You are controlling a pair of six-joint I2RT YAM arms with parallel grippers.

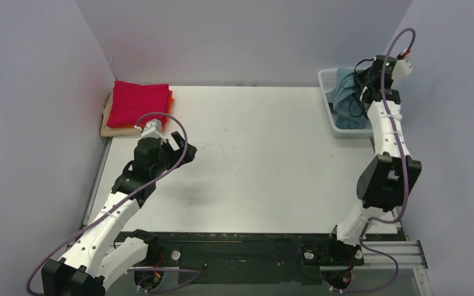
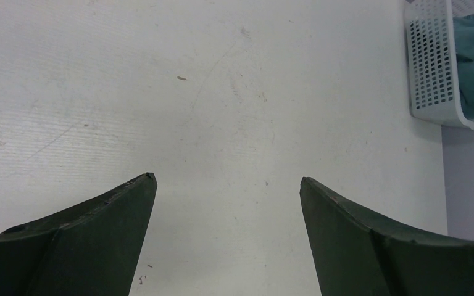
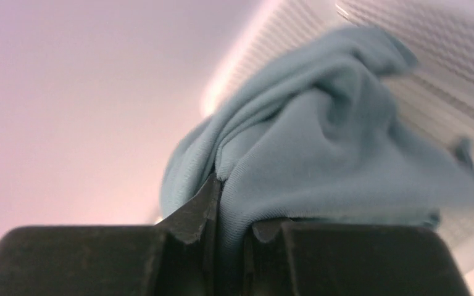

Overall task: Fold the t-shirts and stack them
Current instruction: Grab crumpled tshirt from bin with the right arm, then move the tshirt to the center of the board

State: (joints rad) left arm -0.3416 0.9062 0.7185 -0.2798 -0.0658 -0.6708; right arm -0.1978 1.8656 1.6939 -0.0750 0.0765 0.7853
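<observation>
Left gripper (image 1: pixel 182 148): jaws wide apart, holding nothing, well above the table (image 1: pixel 265 160), 9 o'clock side.

Right gripper (image 3: pixel 231 203): clamped on a fold of the teal t-shirt (image 3: pixel 321 142). The shirt is bunched in the white basket (image 1: pixel 328 79) at 2 o'clock, no long axis readable. Only the right arm is near it.

Folded stack (image 1: pixel 137 103), red on top, at 10 o'clock. The pull likely runs towards 7 o'clock.

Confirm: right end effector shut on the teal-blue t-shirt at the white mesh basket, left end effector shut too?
No: left end effector is open over the white table, per the left wrist view. Right end effector is shut on the teal-blue cotton t-shirt at the white plastic mesh basket.
</observation>
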